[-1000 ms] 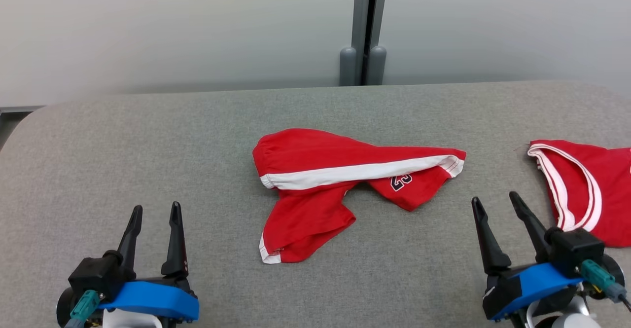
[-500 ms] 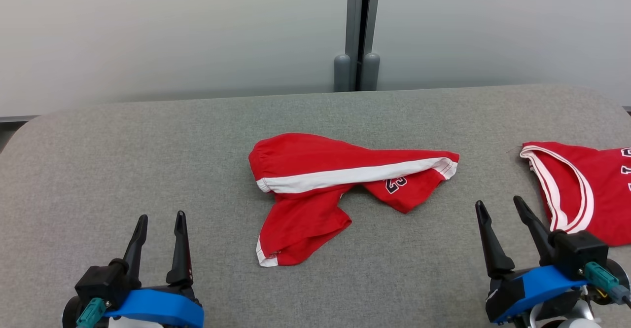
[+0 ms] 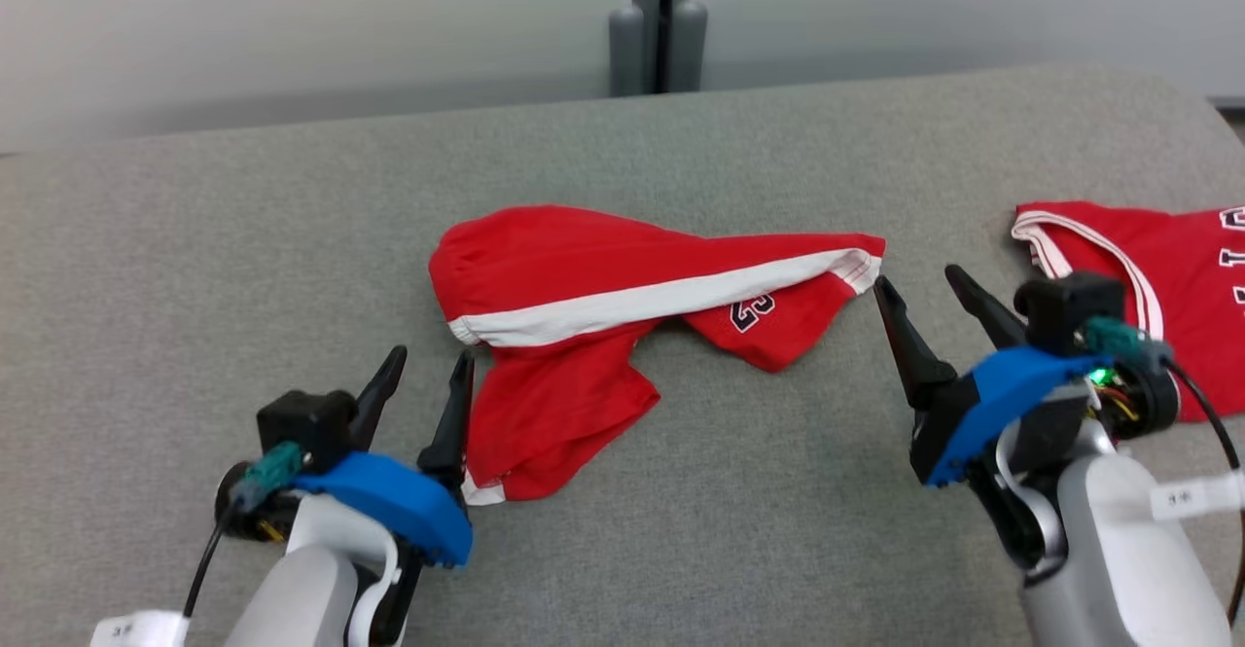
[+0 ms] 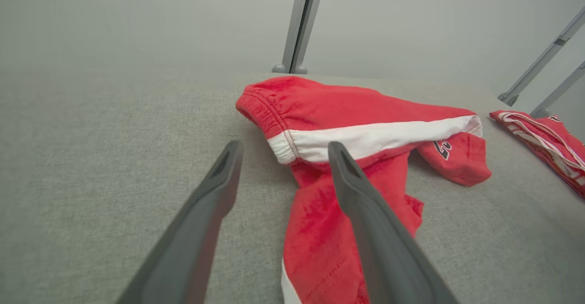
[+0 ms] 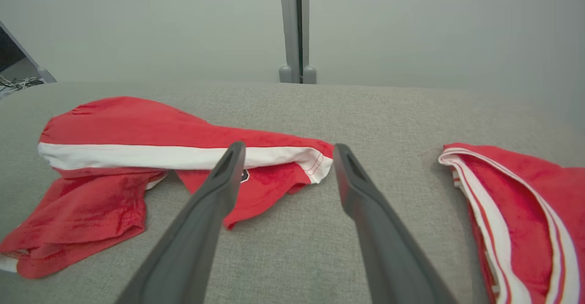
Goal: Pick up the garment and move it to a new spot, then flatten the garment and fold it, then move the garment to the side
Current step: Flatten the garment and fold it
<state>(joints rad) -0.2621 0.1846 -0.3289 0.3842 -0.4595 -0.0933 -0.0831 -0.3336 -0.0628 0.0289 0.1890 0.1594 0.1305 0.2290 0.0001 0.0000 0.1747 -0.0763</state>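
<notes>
1. The red shorts (image 3: 584,268) lie crumpled in the middle of the grey worktop (image 3: 243,238).
2. My left fingers (image 3: 449,423) are spread, empty, just beside the near leg hem.
3. My right fingers (image 3: 905,341) are spread, empty, near the far hem.

Grey fabric table (image 3: 778,141), red white-trimmed jersey (image 3: 1191,277), grey post (image 3: 658,15)

A dark, white-edged number (image 3: 752,311) stands on one leg of the red shorts (image 3: 545,258). It lies tilted and partly folded under, and looks like 23. Dark letters (image 3: 1237,224) on the red jersey (image 3: 1196,277) are cut off by the frame edge and unreadable. The black cables carry white tags (image 3: 1182,499) with small print.
</notes>
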